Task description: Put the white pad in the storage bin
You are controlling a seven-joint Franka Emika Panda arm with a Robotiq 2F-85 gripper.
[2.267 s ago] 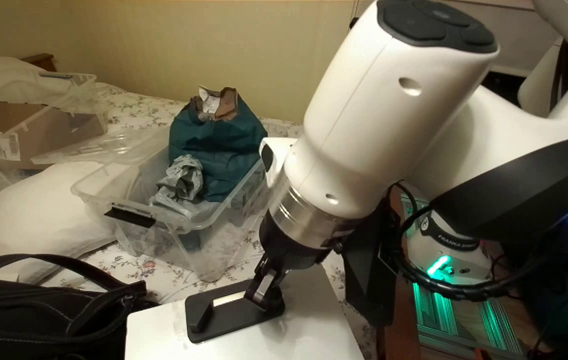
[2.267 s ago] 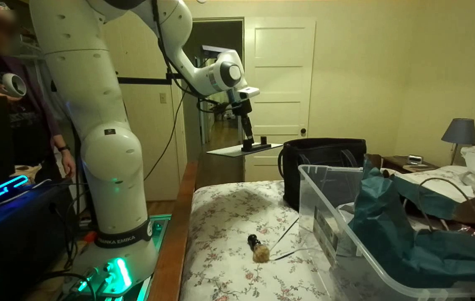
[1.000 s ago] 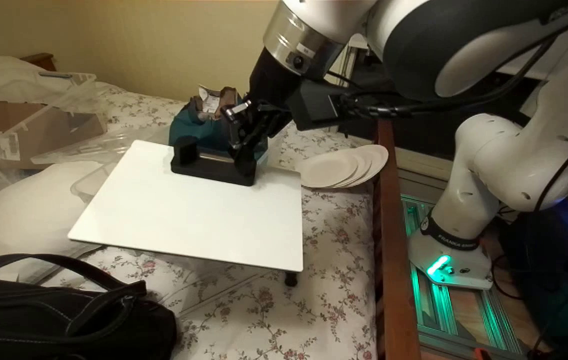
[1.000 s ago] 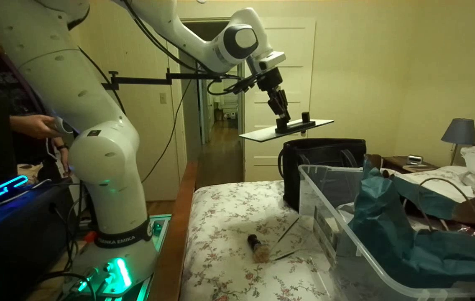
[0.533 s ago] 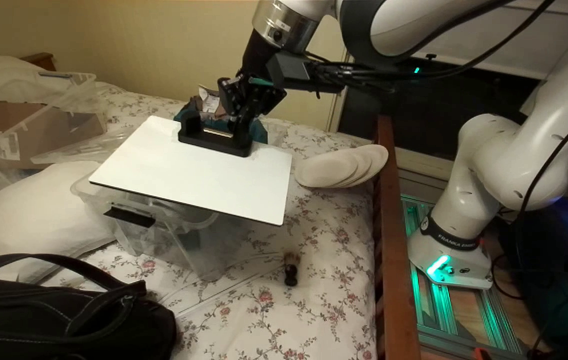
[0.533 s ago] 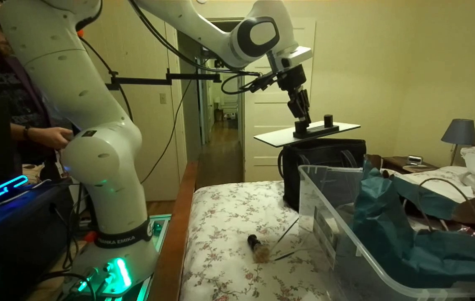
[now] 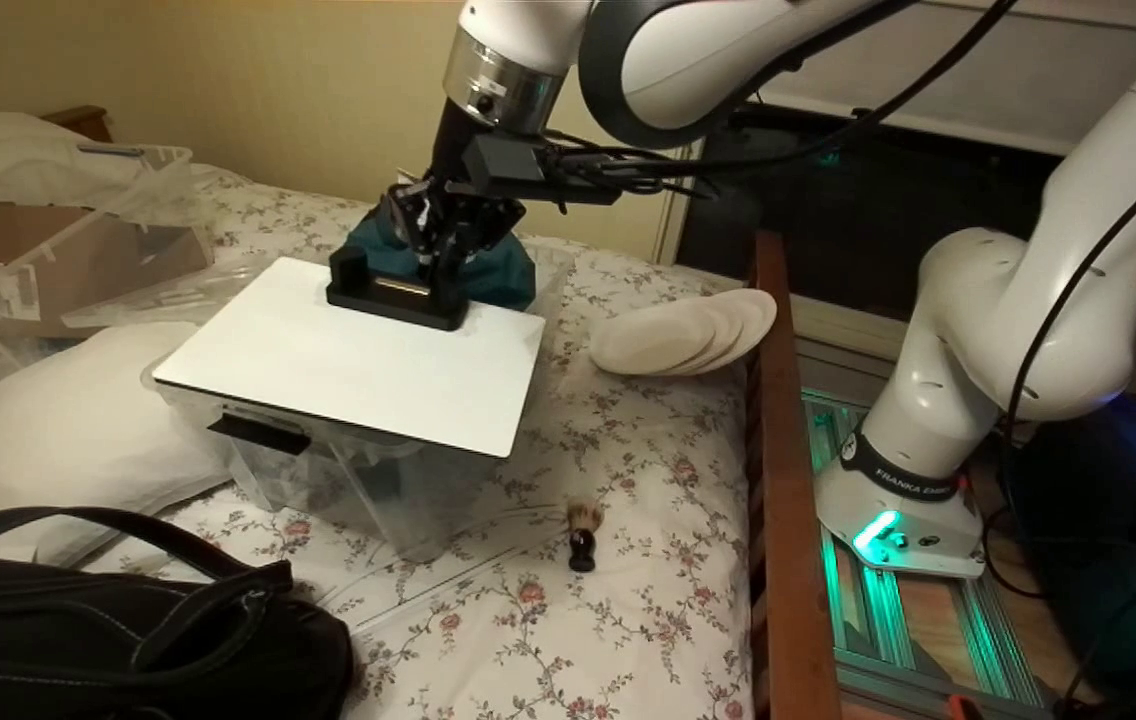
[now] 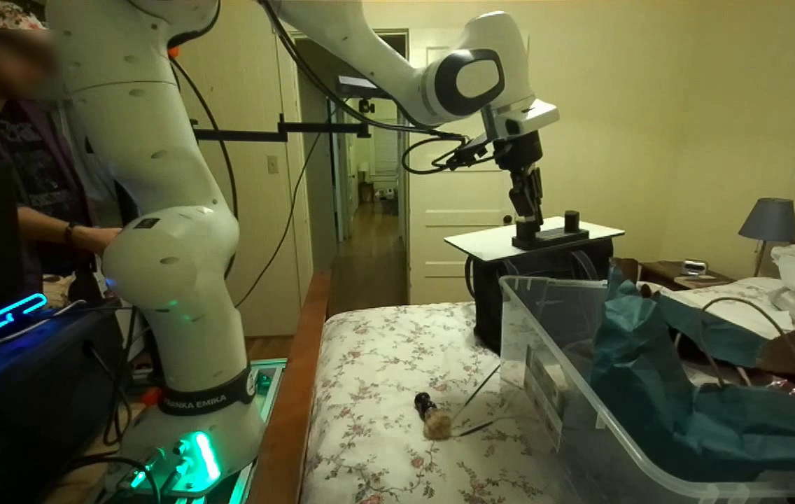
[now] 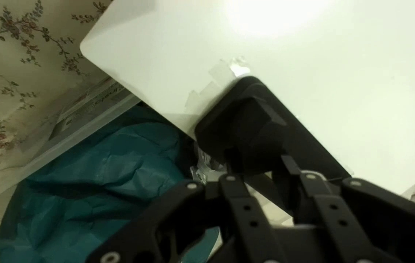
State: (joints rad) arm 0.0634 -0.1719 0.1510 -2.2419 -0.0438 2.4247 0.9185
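Observation:
The white pad is a thin white board (image 7: pixel 348 375) with a black two-post holder (image 7: pixel 393 300) at one edge; it also shows in the wrist view (image 9: pixel 357 98) and the exterior view (image 8: pixel 485 243). My gripper (image 7: pixel 436 268), also in the wrist view (image 9: pixel 260 164), is shut on one post of the holder and carries the pad roughly level. The storage bin is a clear rimmed tub (image 7: pixel 408 510) on the bed, also in the exterior view (image 8: pixel 534 325) and the wrist view (image 9: pixel 79 140). In an exterior view the pad overlaps the bin and hides most of its opening; their gap is unclear.
A teal bag (image 8: pixel 656 413) fills part of the bin. A black bag (image 7: pixel 178 640), a shaving brush (image 7: pixel 582 540), white plates (image 7: pixel 658 340) and a pillow (image 7: pixel 88 420) lie on the bed. Another clear tub (image 7: pixel 163 185) stands left; a wooden rail (image 7: pixel 788 480) edges the bed.
The arm has swung the held pad from near the black bag across to the bin. In the last half second it shifted further the same way and sank a little. The grip stays the same.

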